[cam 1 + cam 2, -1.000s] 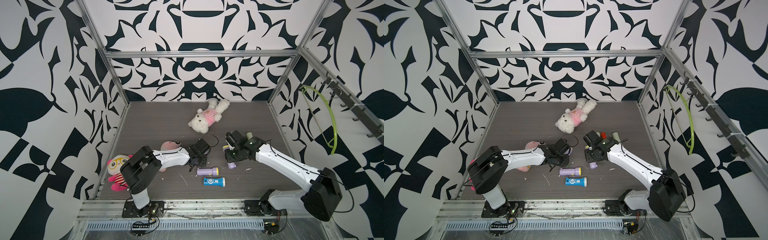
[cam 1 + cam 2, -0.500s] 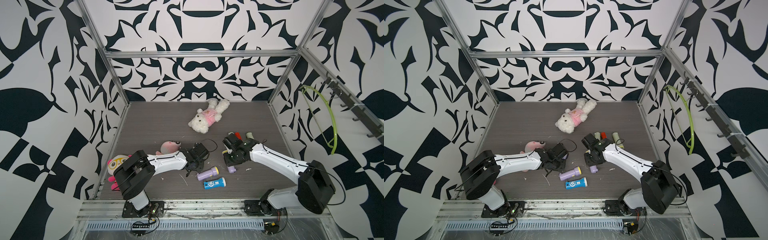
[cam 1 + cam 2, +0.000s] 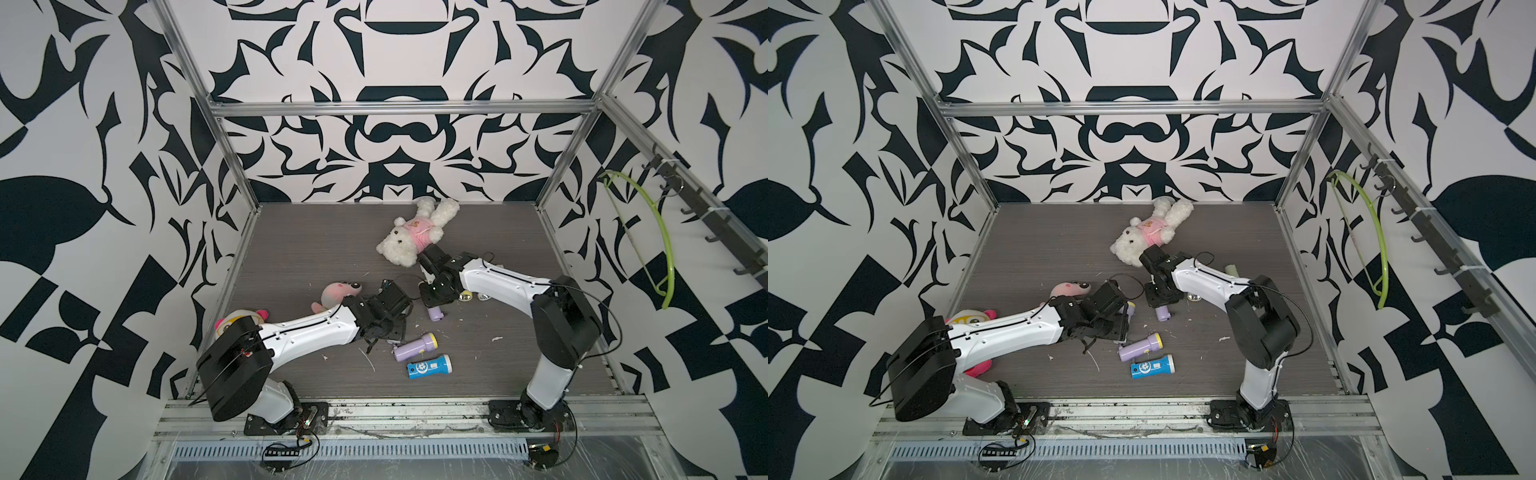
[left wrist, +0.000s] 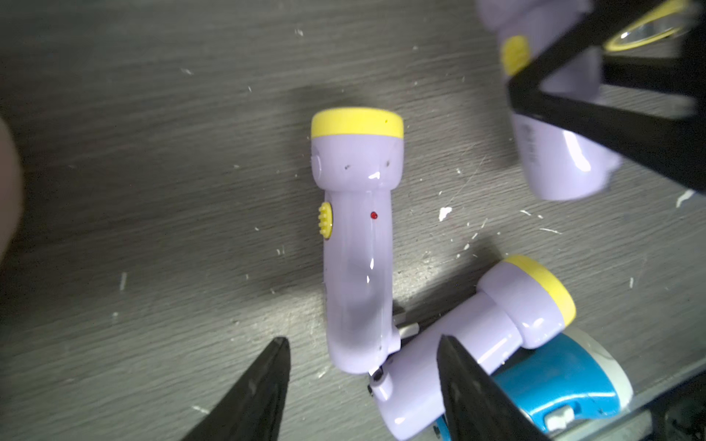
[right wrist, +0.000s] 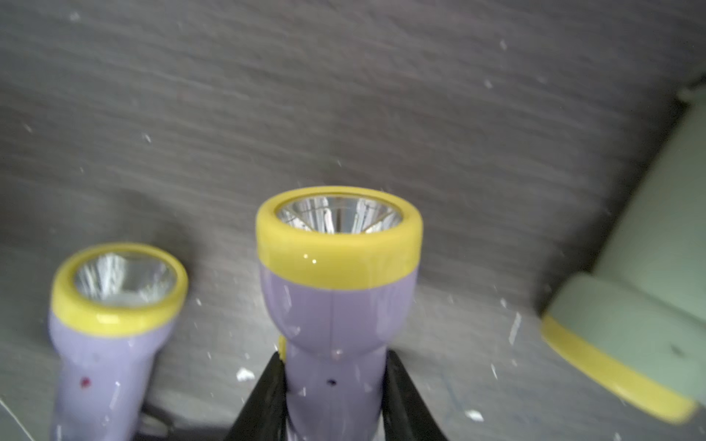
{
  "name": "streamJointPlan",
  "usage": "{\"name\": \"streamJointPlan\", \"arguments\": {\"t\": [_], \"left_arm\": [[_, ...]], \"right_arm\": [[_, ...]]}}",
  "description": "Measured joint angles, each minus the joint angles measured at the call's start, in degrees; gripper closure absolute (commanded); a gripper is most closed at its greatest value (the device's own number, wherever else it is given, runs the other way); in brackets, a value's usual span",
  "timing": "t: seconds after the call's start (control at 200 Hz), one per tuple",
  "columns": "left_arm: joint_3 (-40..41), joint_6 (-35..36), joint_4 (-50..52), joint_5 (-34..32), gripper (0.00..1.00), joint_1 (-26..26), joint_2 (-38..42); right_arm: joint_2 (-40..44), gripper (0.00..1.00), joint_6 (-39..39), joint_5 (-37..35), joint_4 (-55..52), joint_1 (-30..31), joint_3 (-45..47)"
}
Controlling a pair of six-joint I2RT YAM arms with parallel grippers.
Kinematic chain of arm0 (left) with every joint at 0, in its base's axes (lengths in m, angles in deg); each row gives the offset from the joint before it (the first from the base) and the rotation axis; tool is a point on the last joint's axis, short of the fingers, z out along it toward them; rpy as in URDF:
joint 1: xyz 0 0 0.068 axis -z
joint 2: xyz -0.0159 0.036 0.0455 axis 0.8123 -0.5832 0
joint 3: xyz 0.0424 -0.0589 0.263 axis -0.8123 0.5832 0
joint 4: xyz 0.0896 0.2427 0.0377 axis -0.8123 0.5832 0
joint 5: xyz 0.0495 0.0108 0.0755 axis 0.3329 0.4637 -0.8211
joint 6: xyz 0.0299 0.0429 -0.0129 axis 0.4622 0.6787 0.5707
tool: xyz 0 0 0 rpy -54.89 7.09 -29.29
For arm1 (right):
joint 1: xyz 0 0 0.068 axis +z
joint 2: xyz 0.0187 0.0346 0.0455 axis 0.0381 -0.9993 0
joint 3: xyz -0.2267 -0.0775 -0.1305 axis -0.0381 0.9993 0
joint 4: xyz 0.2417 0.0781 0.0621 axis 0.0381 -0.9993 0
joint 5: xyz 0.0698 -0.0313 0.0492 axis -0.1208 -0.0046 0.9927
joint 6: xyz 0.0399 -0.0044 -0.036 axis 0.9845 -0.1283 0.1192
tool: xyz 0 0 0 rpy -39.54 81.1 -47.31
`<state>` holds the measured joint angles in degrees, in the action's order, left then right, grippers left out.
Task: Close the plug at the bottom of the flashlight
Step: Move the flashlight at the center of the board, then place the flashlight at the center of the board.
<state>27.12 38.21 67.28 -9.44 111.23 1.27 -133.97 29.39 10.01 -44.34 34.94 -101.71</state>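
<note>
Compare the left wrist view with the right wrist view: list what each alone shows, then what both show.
Left wrist view only: the open left claw, a blue flashlight and a loose purple flashlight beside it.
Right wrist view only: a green flashlight with a yellow rim.
Both: the held purple flashlight, blurred in the left wrist view, clamped in the right claw; the red-dot purple flashlight lying nearby; and the grey table.

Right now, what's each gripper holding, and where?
Right gripper grips a purple flashlight by its handle, just below the head. Left gripper: open, holding nothing.
</note>
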Motion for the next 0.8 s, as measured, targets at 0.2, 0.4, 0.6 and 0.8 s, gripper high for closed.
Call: {"name": "streamJointPlan", "arguments": {"t": [0.2,0.4,0.6,0.8], "left_arm": [[-3.7,3.1,0.8,-1.8,0.41,-0.3,-0.5],[-8.5,5.2,-0.6,-0.7,0.42,-2.5,-5.2],[-10.2,6.4,-3.6,2.0,0.45,-4.4,-6.7],[-14.8,6.6,-9.3,6.1,0.46,-6.2,-11.6]], "right_arm": [[-2.9,0.53,-0.1,1.2,0.4,-0.2,-1.7],[-2.9,0.44,0.0,2.2,1.0,-1.1,-1.7],[-0.9,0.57,0.2,2.5,2.7,-2.3,-0.3],[9.6,0.92,0.7,1.6,3.3,-4.3,6.2]]}}
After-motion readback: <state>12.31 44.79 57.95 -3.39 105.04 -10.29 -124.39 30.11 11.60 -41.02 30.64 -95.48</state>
